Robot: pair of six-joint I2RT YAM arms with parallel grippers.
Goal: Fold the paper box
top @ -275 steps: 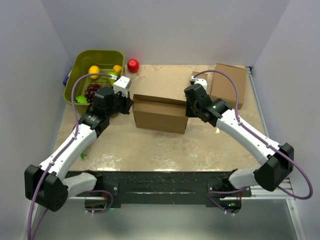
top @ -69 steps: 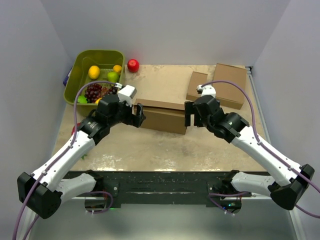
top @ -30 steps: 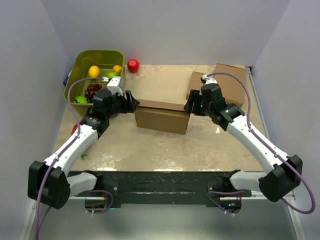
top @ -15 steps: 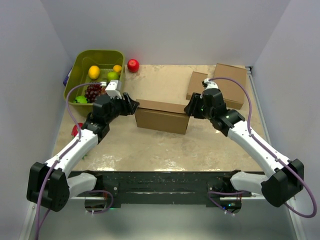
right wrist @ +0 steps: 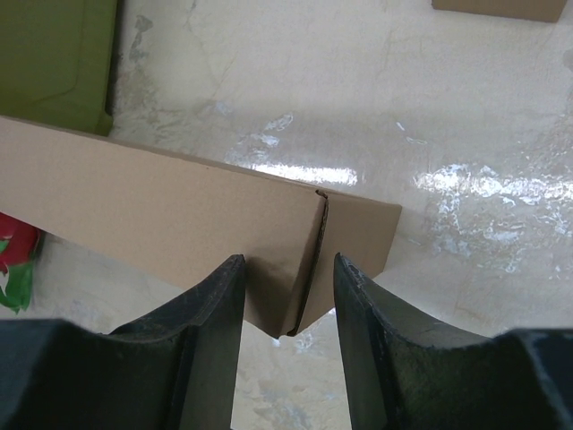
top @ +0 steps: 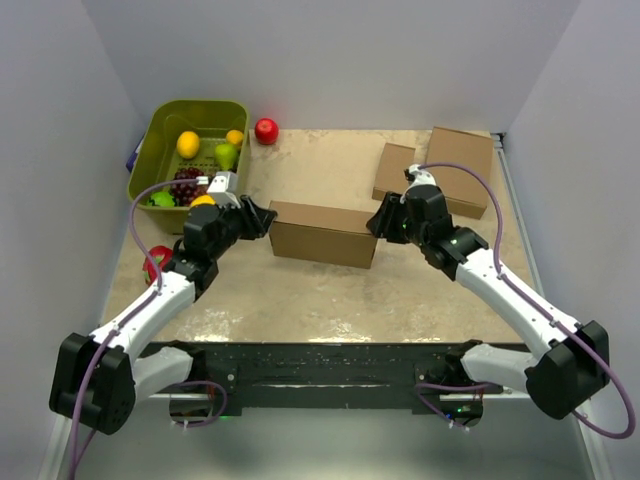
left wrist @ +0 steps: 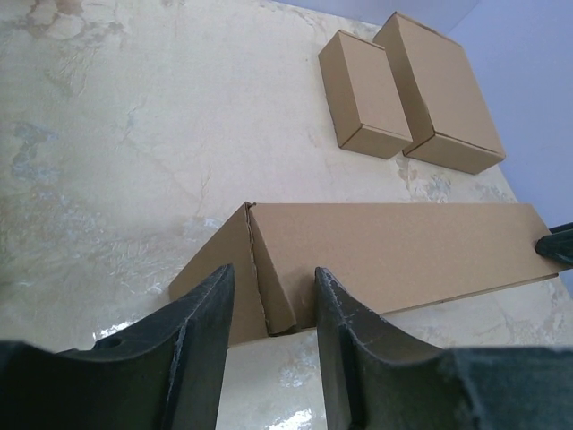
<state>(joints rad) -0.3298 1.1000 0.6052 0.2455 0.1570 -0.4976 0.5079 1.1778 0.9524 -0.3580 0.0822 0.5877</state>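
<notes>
Lid flattened since earlier; plain brown corrugated paper box [top: 322, 236] looks folded; left gripper [top: 266, 219] at 9 o'clock, right gripper [top: 376, 223] at 3 o'clock, jaws part open.

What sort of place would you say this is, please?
Probably a robotics lab test cell: plain white walls enclose a table, which holds practice props such as the paper box and a green bin of fruit.

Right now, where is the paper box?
In the top view, the paper box sits mid-table, with the left gripper at its left end and the right gripper at its right end. The small box lies just beyond it.
</notes>
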